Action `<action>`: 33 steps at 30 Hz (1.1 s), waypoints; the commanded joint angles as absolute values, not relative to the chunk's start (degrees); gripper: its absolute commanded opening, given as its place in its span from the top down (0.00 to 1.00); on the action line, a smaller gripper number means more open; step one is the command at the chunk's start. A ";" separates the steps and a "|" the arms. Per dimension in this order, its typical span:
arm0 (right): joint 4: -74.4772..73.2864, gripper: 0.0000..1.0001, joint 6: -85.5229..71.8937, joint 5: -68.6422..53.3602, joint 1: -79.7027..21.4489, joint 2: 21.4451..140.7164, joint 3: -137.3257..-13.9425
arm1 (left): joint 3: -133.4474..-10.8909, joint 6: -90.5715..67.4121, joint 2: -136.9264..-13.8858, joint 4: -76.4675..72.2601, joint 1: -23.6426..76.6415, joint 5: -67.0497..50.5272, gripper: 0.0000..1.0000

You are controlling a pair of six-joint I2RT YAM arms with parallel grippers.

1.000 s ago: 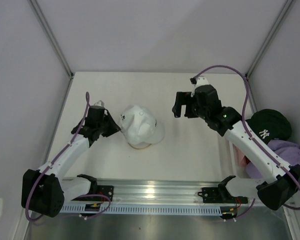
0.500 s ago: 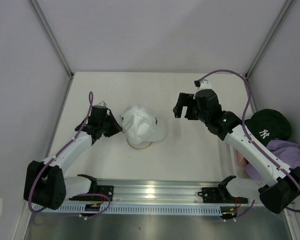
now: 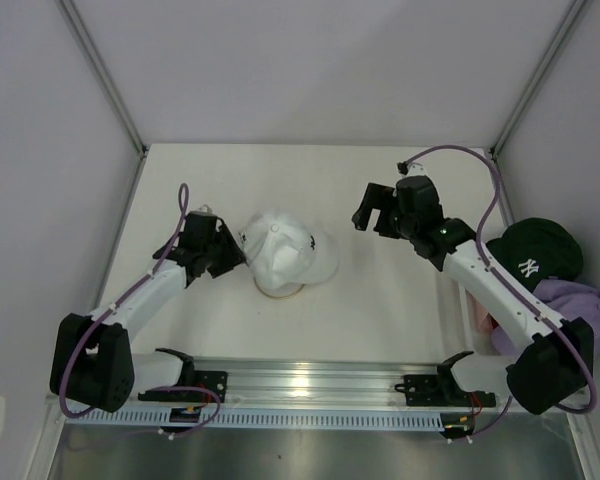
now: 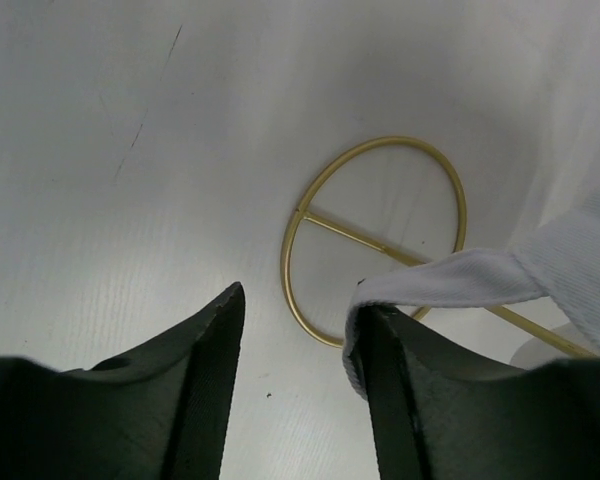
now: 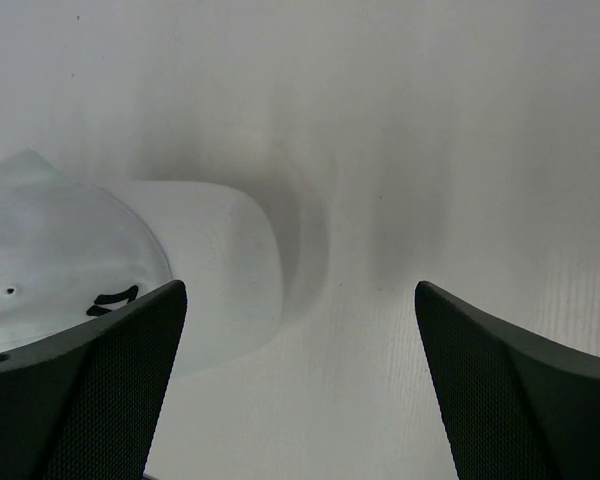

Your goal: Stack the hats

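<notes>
Top external: hat (image 3: pixel 283 252) beside left tool (image 3: pixel 230 259)

A white interlocked "NY" emblem stood on the dark green fabric baseball cap (image 3: pixel 545 245), to the right of the right gripper (image 3: pixel 372 219). A small dark mark on the white fabric baseball cap (image 3: pixel 280 255), to that gripper's left, was unreadable.

Both arms are wearing white tubes with chunky black joints: the left arm (image 3: pixel 140 300) and the right arm (image 3: pixel 500 295). A thin purple cable (image 3: pixel 183 200) is running along the left one, and a second purple cable (image 3: pixel 450 149) is curling over the right. A tiny green light (image 3: pixel 443 229) is glowing on the right arm. The left gripper (image 4: pixel 300 300) is showing smooth black fingers. The right gripper (image 5: pixel 300 285) is showing black fingers with a bumpy, dotted skin.
</notes>
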State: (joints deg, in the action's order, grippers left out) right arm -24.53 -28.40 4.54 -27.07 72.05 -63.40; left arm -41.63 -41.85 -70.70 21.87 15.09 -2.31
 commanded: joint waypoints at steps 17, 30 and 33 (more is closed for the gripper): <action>-31.54 0.01 -23.12 5.80 -24.79 76.55 -76.19 | -45.70 -39.82 -63.03 28.65 15.38 0.79 0.07; -34.19 0.01 -21.19 4.22 -21.80 73.57 -79.01 | -52.29 -39.20 -54.76 33.48 14.77 -1.84 0.01; -37.16 0.00 -20.31 7.55 -21.45 73.30 -80.06 | -52.82 -38.33 -54.58 35.41 14.07 -1.23 0.00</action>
State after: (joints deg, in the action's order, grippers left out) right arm -34.26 -21.91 4.93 -21.78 75.16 -78.54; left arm -51.00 -39.40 -55.22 33.32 14.87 -0.43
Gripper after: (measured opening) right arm 0.993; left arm 0.994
